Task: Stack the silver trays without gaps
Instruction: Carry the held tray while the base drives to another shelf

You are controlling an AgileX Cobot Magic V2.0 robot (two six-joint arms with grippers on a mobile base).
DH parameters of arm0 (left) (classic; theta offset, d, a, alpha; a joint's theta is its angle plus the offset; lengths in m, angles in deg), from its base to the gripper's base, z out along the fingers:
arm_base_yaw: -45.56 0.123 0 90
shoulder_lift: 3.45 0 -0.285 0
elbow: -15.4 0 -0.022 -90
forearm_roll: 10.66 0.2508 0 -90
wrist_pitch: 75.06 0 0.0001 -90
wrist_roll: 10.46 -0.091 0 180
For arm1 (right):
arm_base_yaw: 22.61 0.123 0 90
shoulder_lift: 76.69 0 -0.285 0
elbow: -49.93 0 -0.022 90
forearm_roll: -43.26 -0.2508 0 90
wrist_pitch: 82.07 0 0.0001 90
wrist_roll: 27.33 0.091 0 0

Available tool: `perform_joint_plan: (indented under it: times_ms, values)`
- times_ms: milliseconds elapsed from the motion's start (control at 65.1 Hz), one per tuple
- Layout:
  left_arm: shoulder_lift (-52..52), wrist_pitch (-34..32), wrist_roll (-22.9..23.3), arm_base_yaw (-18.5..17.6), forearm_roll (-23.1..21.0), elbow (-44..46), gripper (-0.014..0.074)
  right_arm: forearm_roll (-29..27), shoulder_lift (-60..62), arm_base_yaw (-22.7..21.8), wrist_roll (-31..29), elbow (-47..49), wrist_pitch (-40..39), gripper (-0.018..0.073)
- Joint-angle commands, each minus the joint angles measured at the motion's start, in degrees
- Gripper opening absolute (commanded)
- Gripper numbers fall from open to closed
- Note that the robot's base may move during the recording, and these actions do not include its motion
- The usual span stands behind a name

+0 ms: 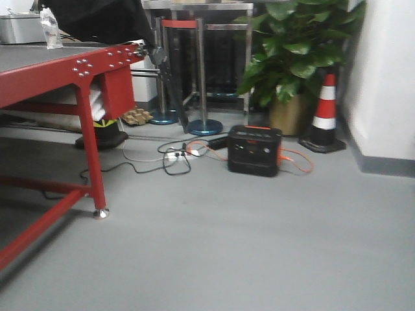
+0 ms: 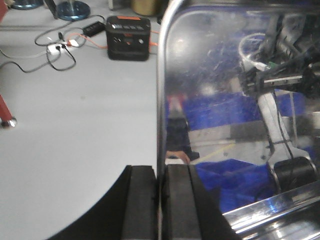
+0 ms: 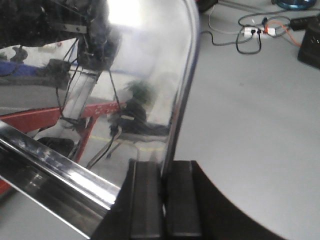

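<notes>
Pinching is the whole story up close. The left gripper [image 2: 161,172] has both pads closed on the thin out-turned rim of a silver tray [image 2: 225,75], jaws nearly together w/ only the metal edge between them. The right gripper [image 3: 164,167] shows the same narrow clamp on a tray rim, and I can't tell if it's the same tray or a 2nd one.

Rim grip makes sense, I'd say: the pan is too wide to span, and the lip is the one part thin enough to bite. It also leaves the bottom free to drop into another pan w/o a gap.

The tray is up off any surface in both wrist views. In the left view the sheet runs away to the right of the pads, in the right view to the left. So both wrists seem angled along the rim, fingers pointing fwd over open floor.

A steel rail [image 3: 50,160] cuts across low beside the right pads. The tray bottom mirrors blue shapes and an arm. Beyond sits bare grey floor, then a black power box [image 2: 129,37] w/ cables. The front cam shows no tray or arm, just a red table [image 1: 84,65], a plant [image 1: 292,45] and a cone [image 1: 325,113].
</notes>
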Motion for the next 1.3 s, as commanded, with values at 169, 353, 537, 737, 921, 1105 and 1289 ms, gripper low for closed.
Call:
perform_joint_plan:
  times_ms: [169, 353, 537, 737, 921, 1105, 1289]
  values:
    - [1.1, -0.4, 0.3, 1.1, 5.3, 0.3, -0.0014, 4.8, 0.8, -1.1, -0.8, -0.4, -0.5, -0.0079]
    - [1.1, -0.4, 0.3, 1.1, 5.3, 0.3, -0.0014, 4.8, 0.8, -1.1, -0.8, -0.4, -1.3, -0.0079]
    - [1.1, -0.3, 0.3, 1.1, 5.3, 0.3, -0.0014, 4.8, 0.8, -1.1, -0.8, -0.4, -1.3, -0.0079]
    - [1.1, -0.4, 0.3, 1.1, 5.3, 0.3, -0.0014, 4.8, 0.8, -1.1, -0.8, -0.4, -1.4, -0.0079]
    - [1.1, -0.4, 0.3, 1.1, 5.3, 0.3, -0.0014, 4.8, 0.8, -1.1, -0.8, -0.4, -1.4, -0.0079]
    - [1.1, -0.4, 0.3, 1.1, 5.3, 0.3, -0.0014, 4.8, 0.8, -1.1, -0.8, -0.4, -1.5, -0.0079]
    - [1.1, -0.4, 0.3, 1.1, 5.4, 0.3, -0.0014, 4.8, 0.8, -1.1, -0.8, -0.4, -1.7, -0.0079]
